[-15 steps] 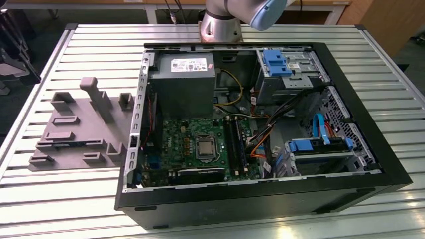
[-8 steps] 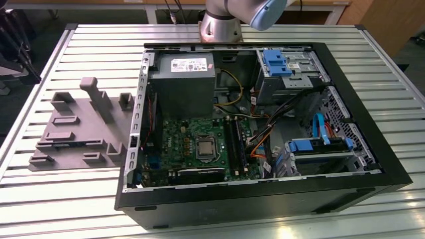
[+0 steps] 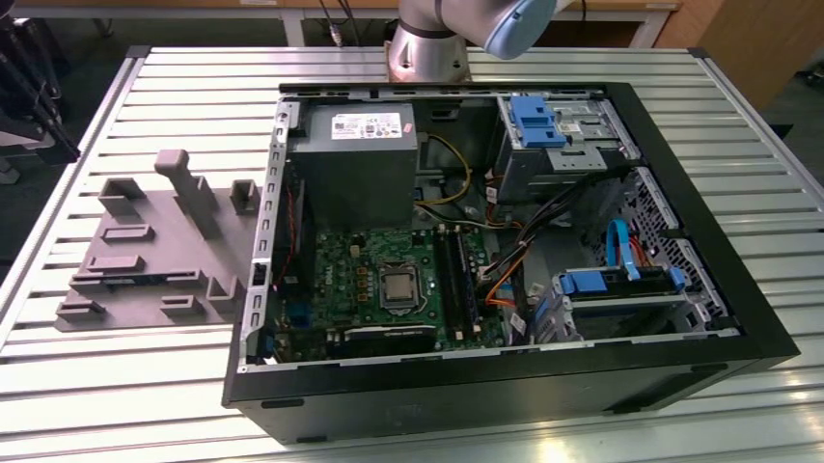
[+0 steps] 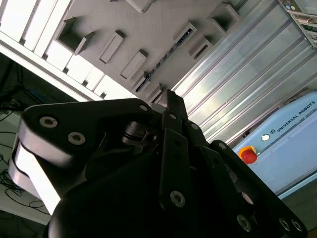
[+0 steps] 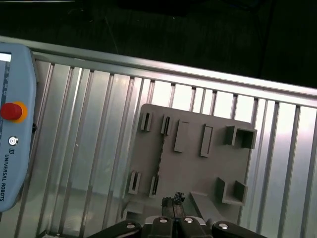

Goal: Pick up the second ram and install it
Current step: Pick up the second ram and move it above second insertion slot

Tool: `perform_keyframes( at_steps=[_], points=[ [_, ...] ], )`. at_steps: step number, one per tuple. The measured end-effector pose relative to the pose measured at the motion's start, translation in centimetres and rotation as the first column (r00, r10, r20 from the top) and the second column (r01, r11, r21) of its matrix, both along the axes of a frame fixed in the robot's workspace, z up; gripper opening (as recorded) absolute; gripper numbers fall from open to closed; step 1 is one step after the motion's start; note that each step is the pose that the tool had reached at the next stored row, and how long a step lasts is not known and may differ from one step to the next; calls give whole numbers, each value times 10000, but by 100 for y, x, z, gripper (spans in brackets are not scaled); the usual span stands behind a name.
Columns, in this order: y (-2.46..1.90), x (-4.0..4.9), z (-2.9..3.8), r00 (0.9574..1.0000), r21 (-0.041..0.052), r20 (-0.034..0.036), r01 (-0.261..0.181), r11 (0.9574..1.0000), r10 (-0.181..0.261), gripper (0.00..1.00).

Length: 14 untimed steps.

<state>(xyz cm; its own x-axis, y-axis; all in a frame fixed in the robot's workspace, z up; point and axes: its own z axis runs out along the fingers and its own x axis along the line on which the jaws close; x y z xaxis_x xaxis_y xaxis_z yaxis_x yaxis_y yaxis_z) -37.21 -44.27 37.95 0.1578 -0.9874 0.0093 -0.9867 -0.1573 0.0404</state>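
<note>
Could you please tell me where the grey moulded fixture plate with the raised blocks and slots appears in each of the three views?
Exterior view: the grey fixture plate lies at the exterior view's left, beside the open black computer case.
First wrist view: it lies just beyond the black gripper.
Second wrist view: it lies past the gripper too.
Shared landmark: the ribbed aluminium table beneath it.

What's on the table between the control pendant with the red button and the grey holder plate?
Nothing. In the first wrist view the slatted table is bare from the pendant to the grey holder plate.
</note>
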Motion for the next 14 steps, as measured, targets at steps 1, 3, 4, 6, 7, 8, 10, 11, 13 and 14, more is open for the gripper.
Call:
perform_keyframes(
  at_steps=[1, 3, 4, 6, 7, 8, 10, 11, 13, 14],
  points=[
    [0, 0, 0, 10000, 0, 1, 0, 10000, 0, 11],
    [0, 0, 0, 10000, 0, 1, 0, 10000, 0, 11],
    [0, 0, 0, 10000, 0, 0, 0, 10000, 0, 11],
    [0, 0, 0, 10000, 0, 0, 0, 10000, 0, 11],
    [0, 0, 0, 10000, 0, 0, 0, 10000, 0, 11],
    [0, 0, 0, 10000, 0, 0, 0, 10000, 0, 11],
    [0, 0, 0, 10000, 0, 0, 1, 10000, -1, 16],
    [0, 0, 0, 10000, 0, 1, 1, 10000, -1, 24],
    [0, 0, -1, 10000, 1, 1, 0, 10000, 0, 25],
    [0, 0, 0, 10000, 1, 1, 0, 10000, 0, 25]
  ],
)
